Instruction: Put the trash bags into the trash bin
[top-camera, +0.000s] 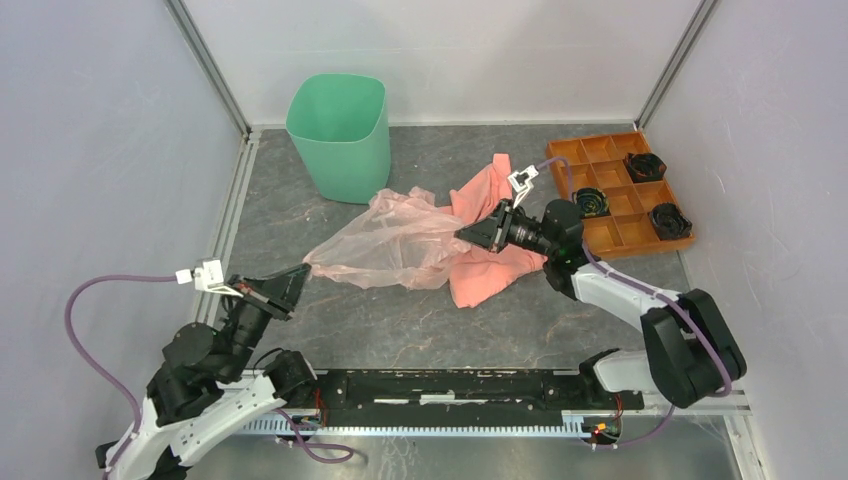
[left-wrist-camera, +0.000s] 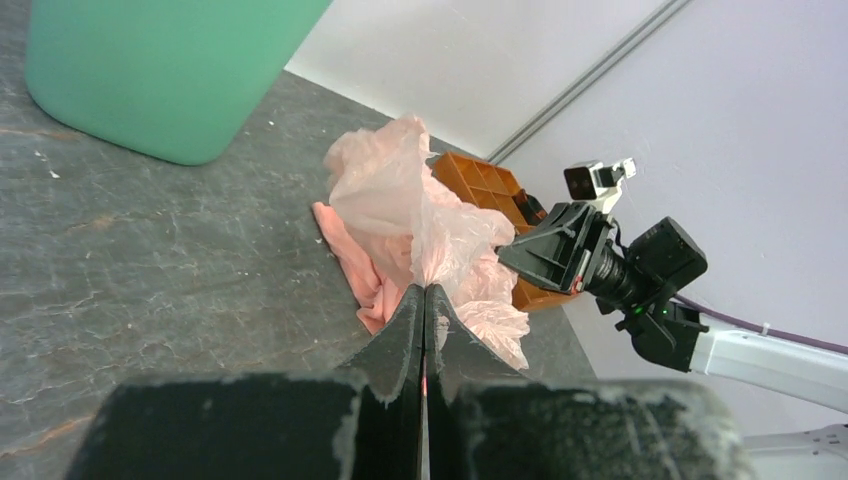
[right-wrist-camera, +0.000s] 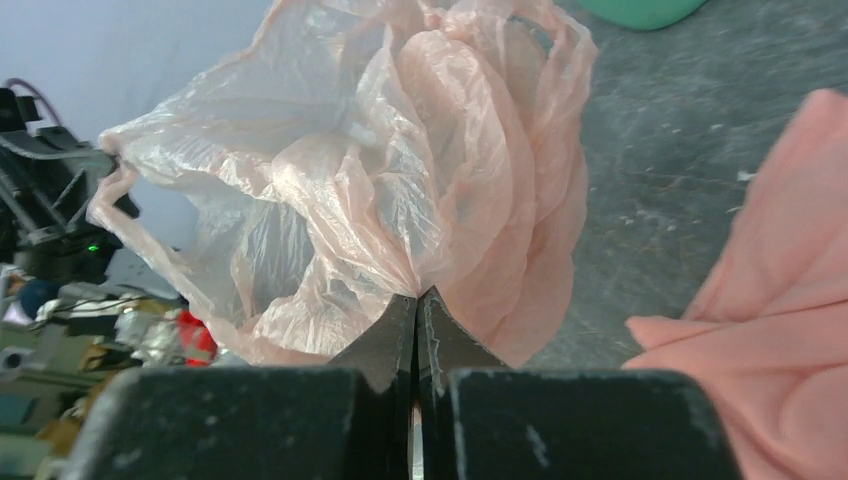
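Note:
The pale pink translucent trash bag (top-camera: 385, 240) is stretched between both grippers above the table middle. My left gripper (top-camera: 303, 270) is shut on its left corner, and the bag (left-wrist-camera: 420, 215) rises from the closed tips (left-wrist-camera: 424, 290). My right gripper (top-camera: 462, 235) is shut on its right side; in the right wrist view the bag (right-wrist-camera: 380, 170) billows from the closed tips (right-wrist-camera: 417, 297). The mint-green trash bin (top-camera: 340, 135) stands upright at the back left, beyond the bag, and shows in the left wrist view (left-wrist-camera: 160, 70).
A salmon-orange cloth (top-camera: 490, 255) lies under the right gripper, also in the right wrist view (right-wrist-camera: 770, 300). An orange compartment tray (top-camera: 600, 195) holding three black round parts sits at the back right. Walls enclose the table on three sides.

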